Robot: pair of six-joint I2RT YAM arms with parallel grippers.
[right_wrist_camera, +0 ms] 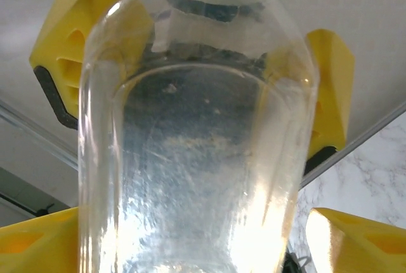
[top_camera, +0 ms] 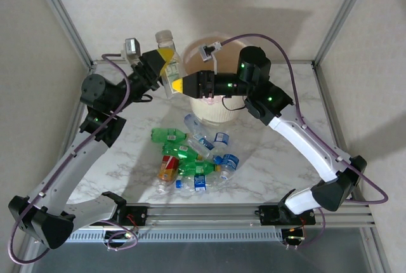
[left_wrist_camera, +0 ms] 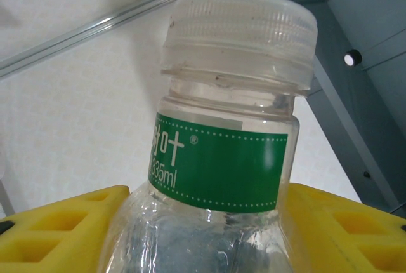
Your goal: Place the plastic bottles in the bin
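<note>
Bottle in hand (top_camera: 168, 62): clear plastic, green label (left_wrist_camera: 219, 168), pale screw cap (left_wrist_camera: 238, 32). Cap up, held in the air just left of the bin (top_camera: 212, 113), well above the table (top_camera: 273, 152).
Contents: looks empty, see-through walls with faint residue; I judge it very light.
Feel: thin wall, likely dents under a hard squeeze. Smooth, probably a bit slippery, not fragile.
Best hold: across the shoulder under the label or near the stiffer base, modest squeeze. The neck is probably the stiffest part.
Left gripper (top_camera: 163, 65): my jaws are closed on the bottle's upper body, yellow fingers (left_wrist_camera: 63, 222) pressed to both sides below the label.
Right gripper (top_camera: 182, 85): my jaws stand either side of the lower body, not clamped. A gap shows beside one finger (right_wrist_camera: 355, 238).
Bin: round, pale, behind my right forearm, mouth partly hidden.
Rest of bottles (top_camera: 193, 155): heap of green, clear-blue and red-orange ones lying on the table in front of the bin, well apart from both grippers.
Risk: two grips on one light bottle could twist or crush it. I judge one should let go before any drop.
</note>
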